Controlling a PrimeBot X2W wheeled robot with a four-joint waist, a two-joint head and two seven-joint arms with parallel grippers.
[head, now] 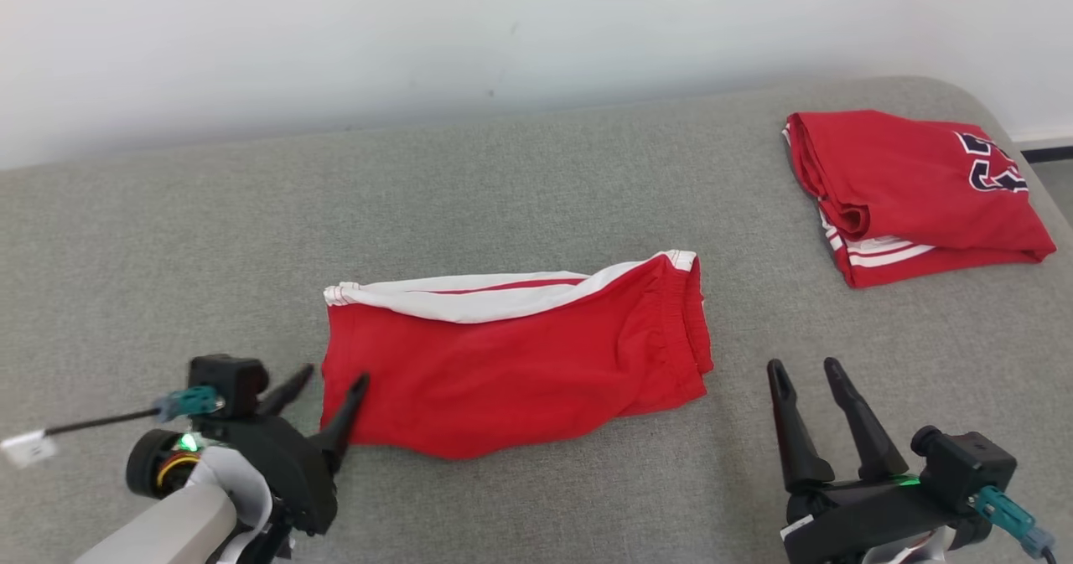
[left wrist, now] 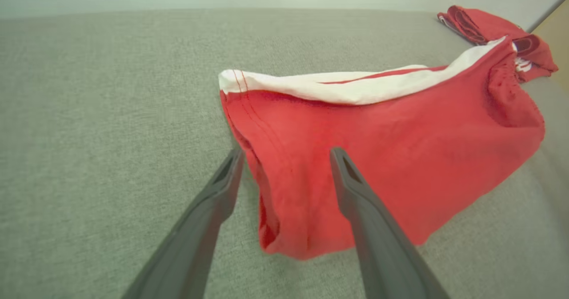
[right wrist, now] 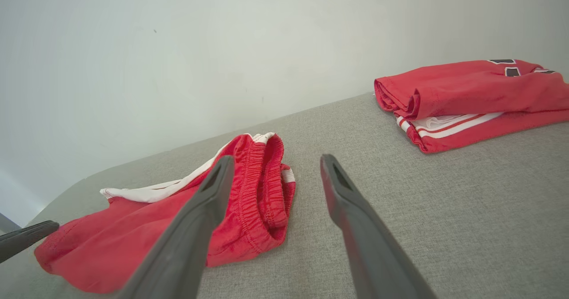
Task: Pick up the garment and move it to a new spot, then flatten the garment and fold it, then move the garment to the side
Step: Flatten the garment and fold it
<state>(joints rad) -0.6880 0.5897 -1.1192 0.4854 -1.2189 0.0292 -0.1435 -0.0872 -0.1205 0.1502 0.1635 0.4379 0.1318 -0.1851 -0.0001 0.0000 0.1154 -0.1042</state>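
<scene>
You have the red shorts (head: 511, 363) lying folded near the middle of the grey cushion (head: 168, 254), long side running left to right. A white band with a thin red stripe runs along their far edge, and the gathered waistband sits at their right end.

Your left gripper (head: 334, 375) is at the shorts' left end with its fingers spread wide and nothing held. In the left wrist view one finger is over bare cushion just beside the hem and the other is over the red cloth, so the hem lies between them. You cannot tell from these views whether either finger touches the fabric.

Your right gripper (head: 803, 367) is also spread wide and empty. It sits to the right of the shorts, apart from them, with its fingers pointing toward the far side of the cushion.

A folded red jersey (head: 905, 187) with dark lettering lies at the far right corner, well apart from the shorts. A pale wall (head: 419, 28) stands behind the cushion.
</scene>
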